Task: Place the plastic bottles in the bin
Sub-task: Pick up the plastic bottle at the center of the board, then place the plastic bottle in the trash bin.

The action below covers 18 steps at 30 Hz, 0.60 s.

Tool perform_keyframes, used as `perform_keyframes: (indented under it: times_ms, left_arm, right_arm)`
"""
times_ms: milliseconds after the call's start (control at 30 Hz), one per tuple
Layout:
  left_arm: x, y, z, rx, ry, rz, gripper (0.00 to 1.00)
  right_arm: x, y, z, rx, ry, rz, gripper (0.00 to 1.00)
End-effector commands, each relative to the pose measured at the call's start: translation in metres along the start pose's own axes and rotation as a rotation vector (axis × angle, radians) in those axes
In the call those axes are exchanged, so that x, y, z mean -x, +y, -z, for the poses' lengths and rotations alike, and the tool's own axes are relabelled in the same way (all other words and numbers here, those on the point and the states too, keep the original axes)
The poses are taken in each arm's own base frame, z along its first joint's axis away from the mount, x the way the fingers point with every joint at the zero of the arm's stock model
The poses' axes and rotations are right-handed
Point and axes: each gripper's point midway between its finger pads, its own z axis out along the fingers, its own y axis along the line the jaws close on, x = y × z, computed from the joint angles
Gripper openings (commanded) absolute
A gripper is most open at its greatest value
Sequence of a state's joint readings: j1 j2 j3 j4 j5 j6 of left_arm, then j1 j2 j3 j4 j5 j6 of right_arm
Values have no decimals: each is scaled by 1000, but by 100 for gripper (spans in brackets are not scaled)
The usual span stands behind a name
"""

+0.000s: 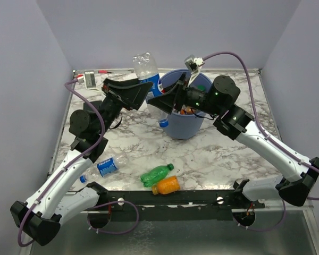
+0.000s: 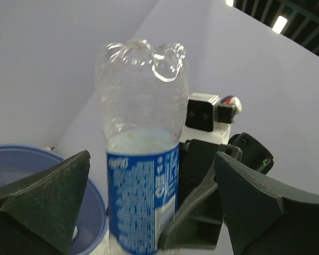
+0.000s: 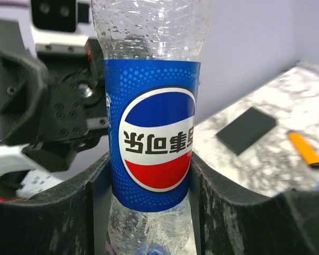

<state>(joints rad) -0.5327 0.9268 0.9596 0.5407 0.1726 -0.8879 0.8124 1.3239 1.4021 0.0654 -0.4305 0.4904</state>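
Note:
A clear plastic bottle with a blue label (image 1: 147,74) hangs upside down beside the left rim of the blue bin (image 1: 183,129). My right gripper (image 1: 164,99) is shut on it; in the right wrist view both fingers (image 3: 69,212) press the label of the bottle (image 3: 151,133). My left gripper (image 1: 138,93) stands open around the same bottle (image 2: 143,180), its fingers (image 2: 48,202) well apart from the sides. Three more bottles lie near the front edge: a clear one with a blue label (image 1: 103,167), a green one (image 1: 156,175) and an orange one (image 1: 166,185).
The bin holds orange and green items (image 1: 191,110). A flat black rectangle (image 3: 246,129) and an orange marker (image 3: 305,149) lie on the marble table behind. Small objects (image 1: 87,78) sit at the back left corner. Walls close in on three sides.

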Motion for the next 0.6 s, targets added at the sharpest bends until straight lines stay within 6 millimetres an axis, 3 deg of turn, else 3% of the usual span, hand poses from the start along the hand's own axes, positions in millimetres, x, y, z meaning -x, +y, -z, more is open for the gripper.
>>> perform_keyframes:
  times_ms: [0, 133, 267, 567]
  left_arm:
    - [3, 2, 14, 26, -19, -40, 99]
    - [10, 21, 33, 138, -66, -106, 99]
    - [2, 47, 55, 248, -56, -149, 99]
    - [-28, 101, 108, 455, 14, -195, 99]
  right_arm:
    - [47, -16, 33, -201, -175, 184, 36]
    - [80, -48, 87, -469, -384, 377, 35]
    - [92, -83, 123, -717, -474, 540, 35]
    - [85, -160, 143, -1002, -441, 748, 32]
